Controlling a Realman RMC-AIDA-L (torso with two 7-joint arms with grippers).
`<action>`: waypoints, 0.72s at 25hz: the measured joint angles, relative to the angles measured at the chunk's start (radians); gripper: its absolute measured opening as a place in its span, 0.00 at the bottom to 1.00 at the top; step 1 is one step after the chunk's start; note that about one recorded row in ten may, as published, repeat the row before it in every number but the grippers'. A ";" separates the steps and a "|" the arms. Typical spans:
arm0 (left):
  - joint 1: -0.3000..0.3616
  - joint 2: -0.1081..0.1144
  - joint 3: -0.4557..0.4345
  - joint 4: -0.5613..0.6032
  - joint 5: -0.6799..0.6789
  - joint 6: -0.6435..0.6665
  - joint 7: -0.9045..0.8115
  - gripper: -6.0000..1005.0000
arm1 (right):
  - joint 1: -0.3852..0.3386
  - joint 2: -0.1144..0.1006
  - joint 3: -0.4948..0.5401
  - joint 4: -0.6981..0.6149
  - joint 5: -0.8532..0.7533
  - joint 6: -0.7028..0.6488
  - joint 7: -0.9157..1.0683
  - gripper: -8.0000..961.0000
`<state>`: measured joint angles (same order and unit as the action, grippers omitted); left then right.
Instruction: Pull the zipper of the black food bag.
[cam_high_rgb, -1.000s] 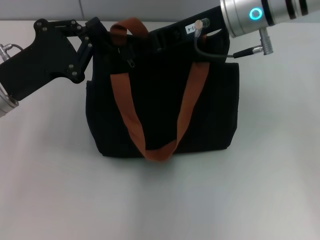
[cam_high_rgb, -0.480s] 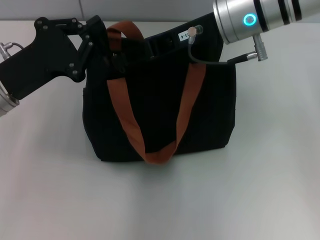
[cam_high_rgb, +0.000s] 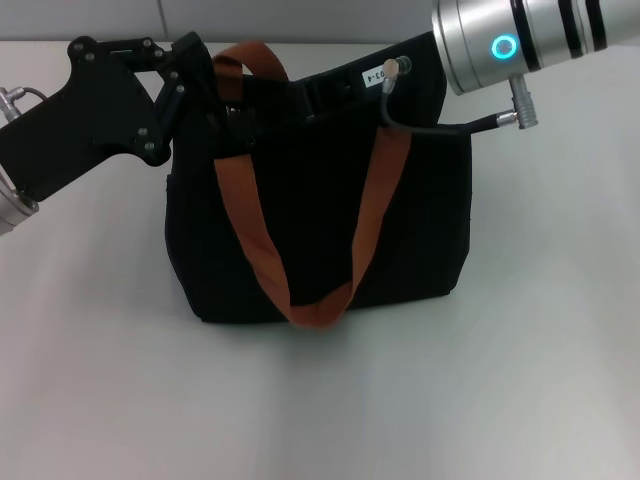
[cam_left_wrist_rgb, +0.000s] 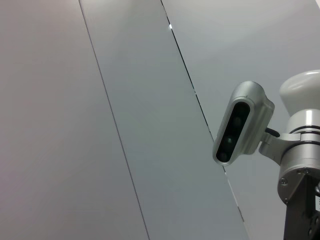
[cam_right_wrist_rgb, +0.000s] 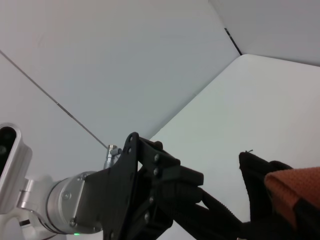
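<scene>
The black food bag (cam_high_rgb: 320, 220) stands upright in the middle of the white table in the head view, one orange-brown handle (cam_high_rgb: 250, 230) draped down its front. My left gripper (cam_high_rgb: 215, 105) is shut on the bag's top left corner. The right wrist view shows that same left gripper (cam_right_wrist_rgb: 227, 220) reaching to the bag's edge (cam_right_wrist_rgb: 255, 175). My right gripper (cam_high_rgb: 310, 95) lies across the bag's top opening, black against black fabric. The zipper is hidden among the grippers and the dark top.
The white table (cam_high_rgb: 520, 380) extends all round the bag. My right arm's silver wrist (cam_high_rgb: 500, 45) and its cable (cam_high_rgb: 430, 125) hang over the bag's top right corner. The left wrist view shows only grey wall panels and my right arm's wrist with its camera (cam_left_wrist_rgb: 240, 125).
The right arm has moved left along the bag's top. The bag's top has been drawn slightly left with it. A small pull tab seen a second ago no longer shows.
</scene>
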<state>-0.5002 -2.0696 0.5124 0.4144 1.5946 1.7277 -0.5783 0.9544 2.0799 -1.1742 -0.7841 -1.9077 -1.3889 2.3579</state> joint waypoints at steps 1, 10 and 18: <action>0.000 0.000 0.000 0.000 0.000 0.000 0.000 0.03 | 0.002 0.000 -0.002 0.005 0.000 0.005 0.000 0.33; -0.001 0.000 0.000 0.000 0.000 0.009 0.000 0.03 | 0.010 0.000 -0.006 0.027 -0.004 0.039 -0.007 0.32; -0.003 0.000 0.000 0.000 -0.001 0.011 0.000 0.03 | 0.012 0.000 -0.007 0.025 -0.002 0.035 -0.011 0.21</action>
<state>-0.5030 -2.0693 0.5123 0.4141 1.5938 1.7382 -0.5783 0.9664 2.0797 -1.1812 -0.7594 -1.9097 -1.3537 2.3469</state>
